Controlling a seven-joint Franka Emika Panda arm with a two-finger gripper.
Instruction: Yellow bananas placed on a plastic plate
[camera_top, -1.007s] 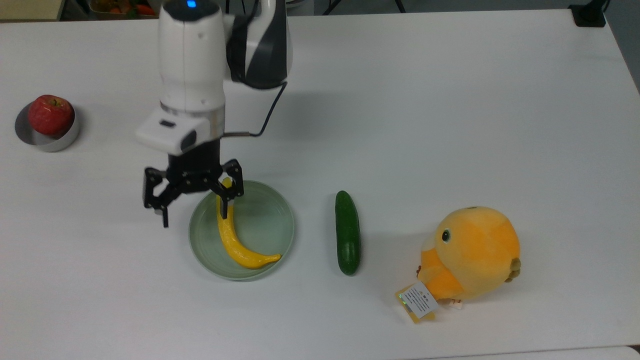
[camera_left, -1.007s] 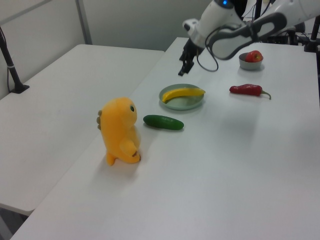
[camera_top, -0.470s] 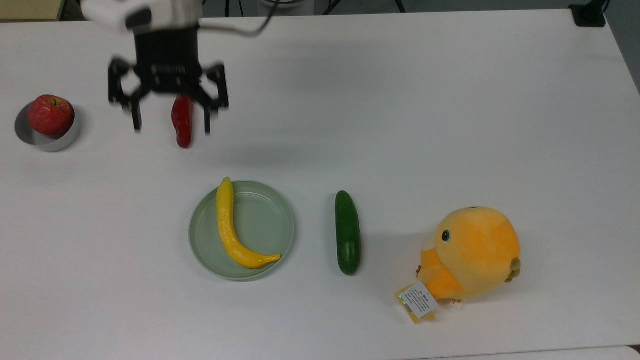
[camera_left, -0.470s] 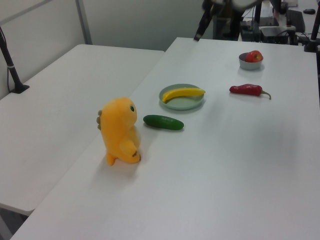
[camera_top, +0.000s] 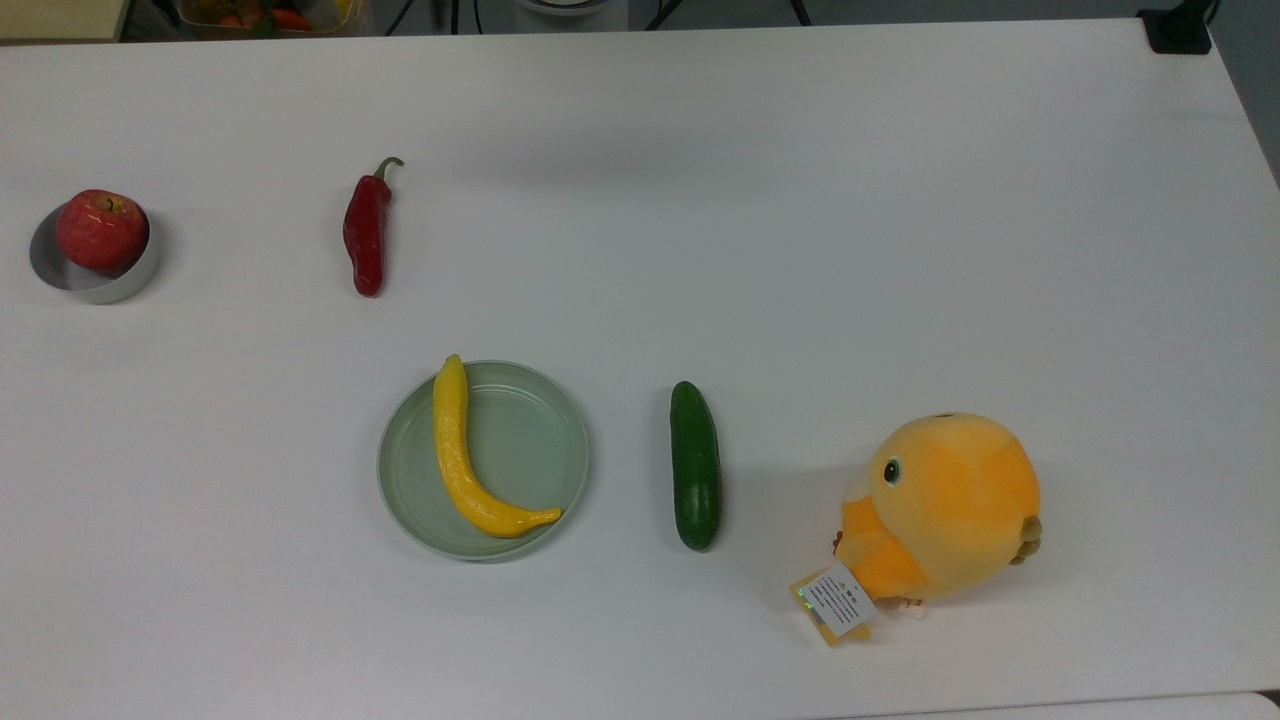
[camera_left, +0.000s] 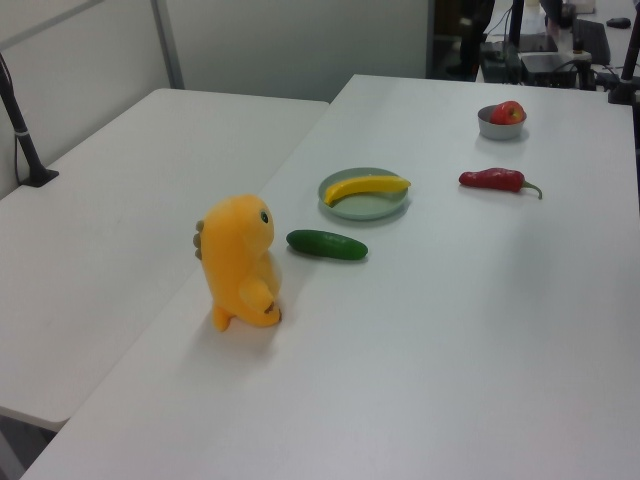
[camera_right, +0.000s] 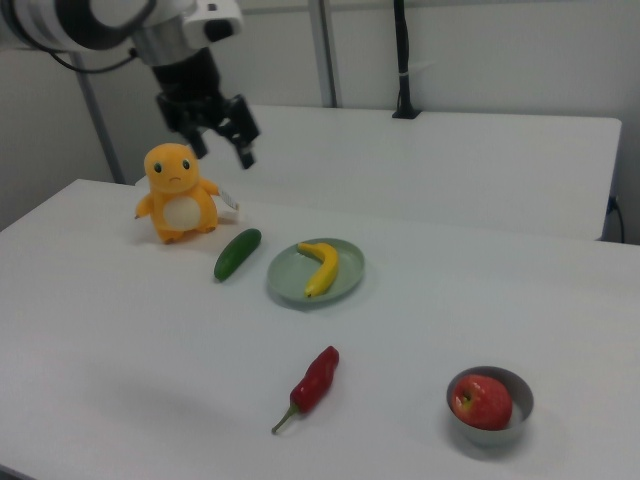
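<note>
One white table (camera_top: 800, 200) carries everything, and a second white table (camera_left: 120, 180) stands beside it in the left view. One robot arm (camera_right: 90, 20) reaches in at the right view's upper left, high above the tabletop. One orange plush toy (camera_top: 945, 510) stands near the top view's right edge, with a paper tag at its foot. One plastic plate (camera_top: 530, 440), round and pale green, lies near the middle of the table. One yellow banana (camera_top: 460, 460) lies inside the plate, curved, with its upper tip resting over the rim. One dark green cucumber (camera_top: 695, 465) lies near the plate on the top view's right, apart from it. One red chili pepper (camera_top: 366, 232) lies above the plate in the top view, well apart. One small grey dish (camera_top: 100, 280) sits at the top view's far left and holds one red apple (camera_top: 100, 228). The gripper (camera_right: 222, 138) hangs in the air with its two fingers spread apart, holding nothing and touching nothing.
</note>
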